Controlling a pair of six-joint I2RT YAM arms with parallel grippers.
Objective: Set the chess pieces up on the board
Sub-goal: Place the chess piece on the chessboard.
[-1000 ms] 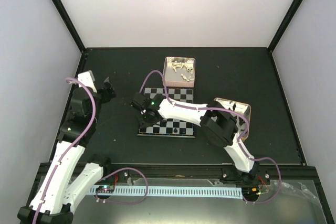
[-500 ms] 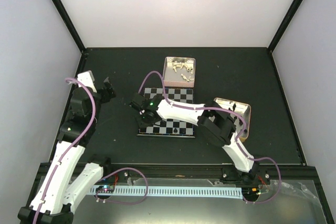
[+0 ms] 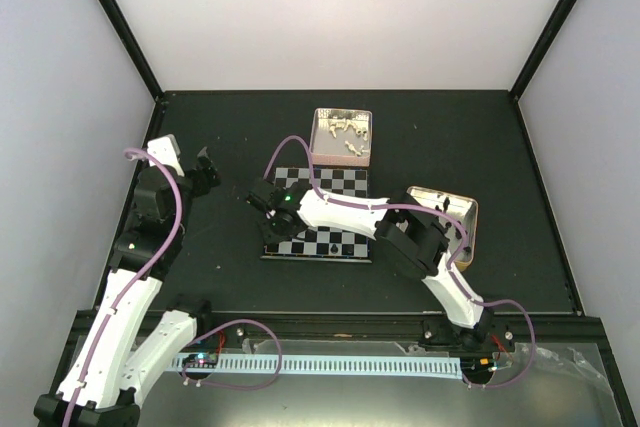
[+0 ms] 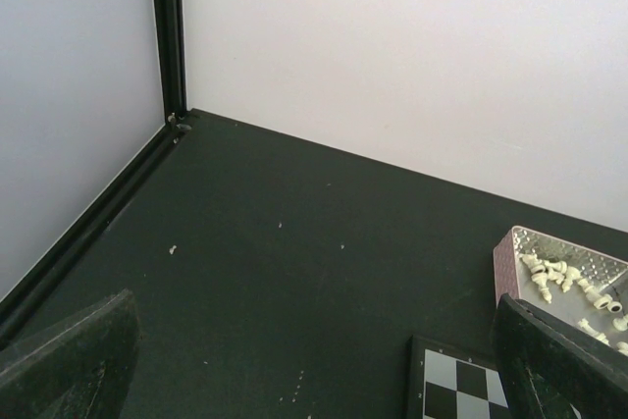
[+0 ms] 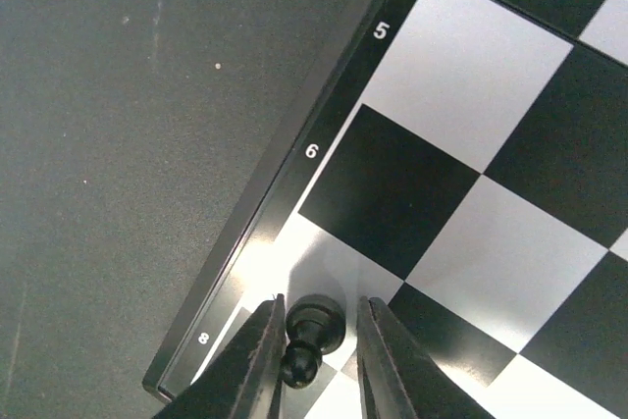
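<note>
left arm: rises along the near-left of the table (image 3: 220, 267), well apart from the chessboard.
left gripper (image 3: 205, 169): fingers (image 4: 69, 360) spread wide with nothing between them, hanging over bare dark table.
right arm: reaches from the near-right across the chessboard (image 3: 345, 182) to its left edge.
right gripper (image 5: 320, 313): its two fingers (image 5: 257, 365) straddle a black pawn (image 5: 312, 326) with very little room on either side. whether they are actually pinching it cannot be told.
black pawn: between the right fingers, over a pale square in the chessboard's edge column, between the printed 6 and 8 and close to a corner. whether its base rests on the square cannot be told.
lone black piece (image 3: 333, 248): stands alone on the chessboard's near row, well apart from the right gripper.
chessboard: lies flat in the middle of the table, partly covered by the right arm, with only those two black pieces visible on it.
right tin (image 3: 470, 212): just right of the chessboard, mostly hidden behind the right arm; contents not readable.
far tin (image 3: 316, 137): touches or nearly touches the chessboard's far edge.
cream pieces (image 3: 345, 132): lie in a loose heap inside the far tin, also seen from the left wrist at the lower right (image 4: 559, 277).
</note>
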